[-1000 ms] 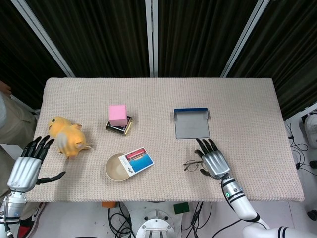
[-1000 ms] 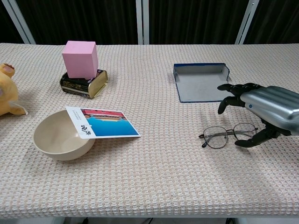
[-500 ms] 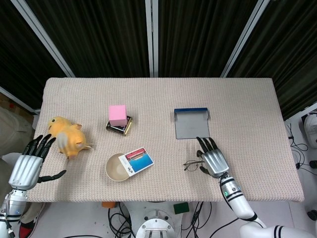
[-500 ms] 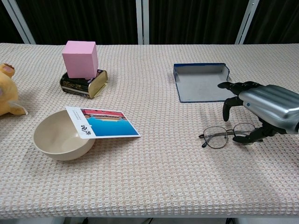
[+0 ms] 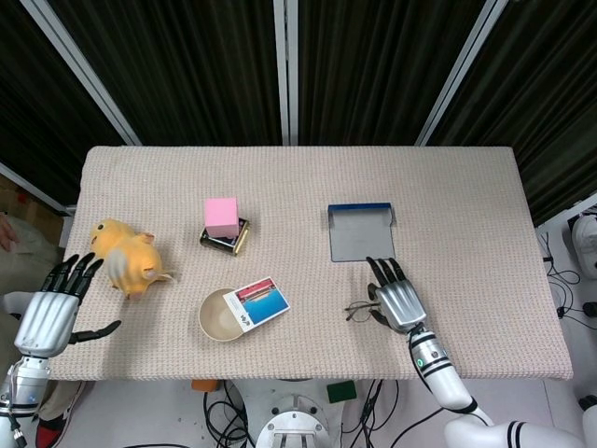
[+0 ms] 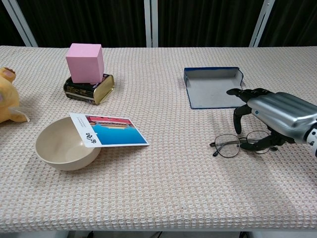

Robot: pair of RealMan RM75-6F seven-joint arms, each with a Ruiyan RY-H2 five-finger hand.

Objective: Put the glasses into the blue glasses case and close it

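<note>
Glasses (image 6: pixel 241 144) under right hand's (image 6: pixel 277 116) fingers

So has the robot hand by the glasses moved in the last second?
Yes. The right robot hand has crept left along the table, over the glasses, its fingers curling down, judged against the open blue case, which lies unmoved.

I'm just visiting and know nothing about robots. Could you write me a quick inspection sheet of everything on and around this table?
Surface: table under beige woven cloth.
Job's things: glasses lie flat on the cloth; blue glasses case lies open, empty, behind them.
Clutter: pink cube on a dark tin; bowl with a picture card resting on its rim; yellow plush toy.
Hands: right hand over the glasses' right side, fingers curled down around the frame; left hand open at the table's edge.
Cables: several on the floor.
Surroundings: dark curtains behind.
</note>
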